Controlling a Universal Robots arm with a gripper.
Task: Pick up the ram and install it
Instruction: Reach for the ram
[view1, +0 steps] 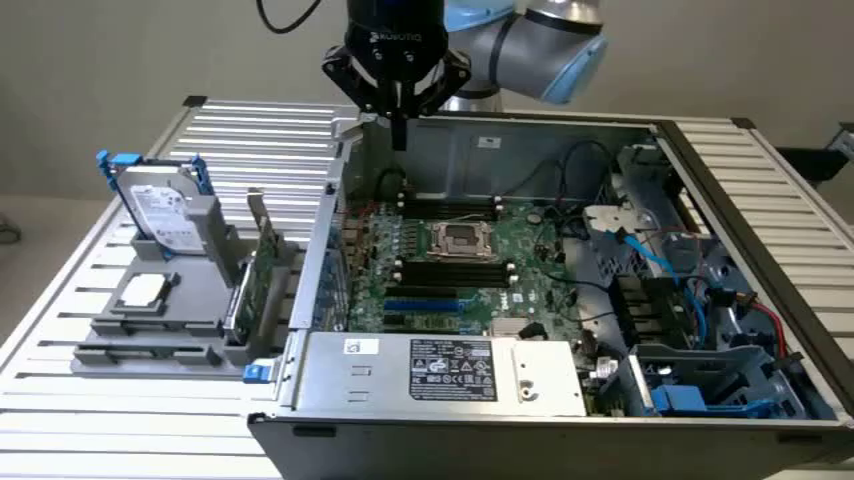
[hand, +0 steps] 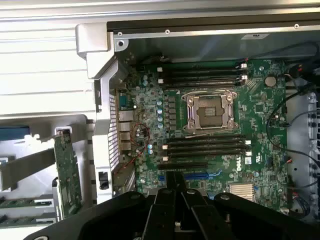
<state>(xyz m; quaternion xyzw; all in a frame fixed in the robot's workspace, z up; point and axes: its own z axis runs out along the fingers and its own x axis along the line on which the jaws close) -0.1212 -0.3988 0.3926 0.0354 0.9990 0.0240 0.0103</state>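
Hovering toward twelve o'clock in the exterior view, above the far wall of the open computer case (view1: 534, 150), the gripper (view1: 398, 140) has its jaws drawn together into one dark point, and I can make out nothing between them.

The ram (view1: 240, 300) is well apart from it. It sits in the grey plastic holder (view1: 160, 330) on the slatted metal counter (view1: 240, 130), at about nine o'clock from the case. It appears as a narrow green strip just beside the taller expansion card (view1: 267, 250).

I judge the ram to be light and stiff but fragile: a thin board that would crack if bent and could slip between smooth jaws. The safest hold looks to be across its two flat faces near the middle of the upper long edge, clear of the contact edge.

Inside the case, the motherboard (view1: 534, 260) is matte green and crowded with small parts. A square metal CPU socket (view1: 461, 238) sits between rows of long black memory slots (view1: 454, 272). A silver hard drive (view1: 160, 210) stands upright at the holder's far end.
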